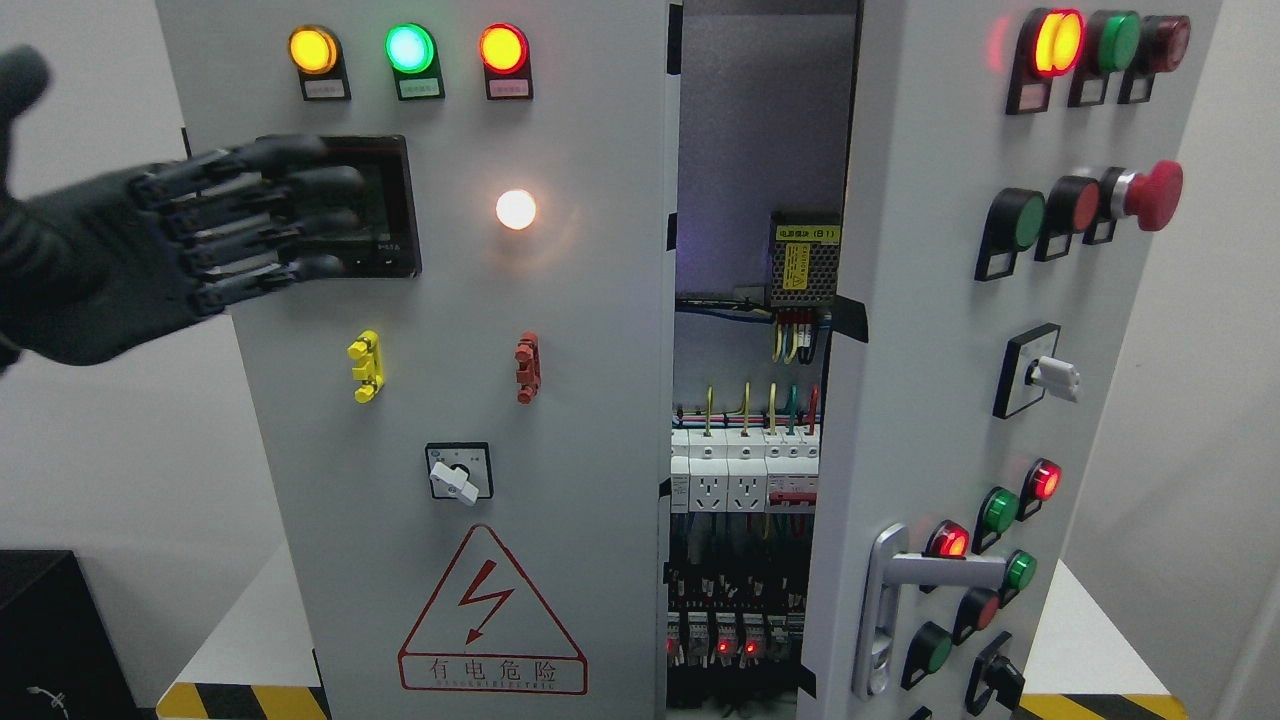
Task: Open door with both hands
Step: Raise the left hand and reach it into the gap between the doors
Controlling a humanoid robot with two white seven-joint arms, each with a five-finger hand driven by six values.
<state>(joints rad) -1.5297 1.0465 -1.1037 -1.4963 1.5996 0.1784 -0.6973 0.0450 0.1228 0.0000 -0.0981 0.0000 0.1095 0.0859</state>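
A grey electrical cabinet fills the view. Its right door stands swung partly open toward me, with a silver lever handle low on its face. The left panel is flush, carrying three lit lamps, a black display and a warning triangle. Through the gap I see wiring, breakers and sockets. My left hand, in a black glove, comes in from the left with its fingers straight and spread, held in the air in front of the display's left side. It holds nothing. My right hand is out of the picture.
The open door carries coloured push buttons, a red mushroom stop button and a rotary switch. The cabinet stands on a white base with yellow-black hazard tape. A black box sits at the lower left.
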